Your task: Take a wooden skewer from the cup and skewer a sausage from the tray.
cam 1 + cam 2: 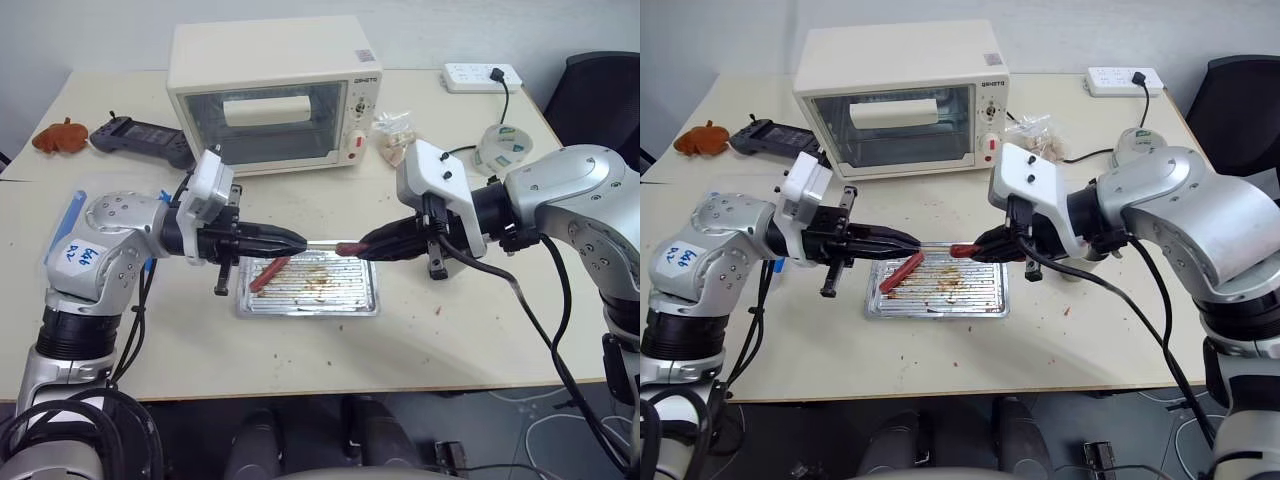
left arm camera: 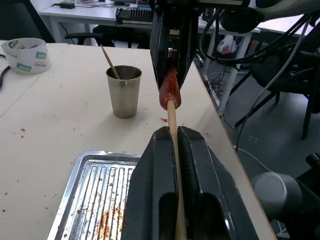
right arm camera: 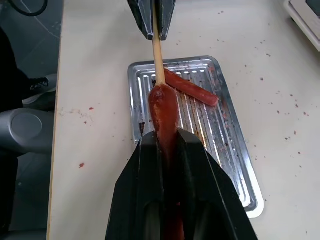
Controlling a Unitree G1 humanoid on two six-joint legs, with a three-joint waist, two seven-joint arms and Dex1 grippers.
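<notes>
The left gripper (image 1: 296, 241) is squeezed tight on the wooden skewer (image 2: 172, 122). The stick lies between its two black fingers (image 2: 155, 190) and pokes out past their tips. It points across toward the other arm. The right gripper (image 1: 366, 246) is squeezed tight on the sausage (image 3: 163, 112). The sausage sits between its black fingers, and its round end sticks out in front. The two grippers face each other, tip to tip, up in the air above the tray (image 1: 350, 305). The pointed end of the stick meets the end of the sausage. From the left wrist view the tip looks pushed a little way in, but how far in cannot be told.

Under them the tray lies flat on the pale table (image 1: 450, 330). Its ribbed floor has brown and red stains. A second sausage (image 1: 268, 273) lies on the tray, at the end near the left gripper. It is tilted across the ribs.

The cup (image 2: 124, 91) stands upright on the table, past the right gripper. Another stick (image 2: 109, 62) leans inside it. A tape roll (image 2: 25, 55) lies farther off on the table. Behind the tray stands a small cream oven (image 1: 275, 95) with a glass door. A black controller (image 1: 140, 140) rests beside the oven, on the robot's left. A white power strip (image 1: 480, 76) lies at the far right corner of the table.
</notes>
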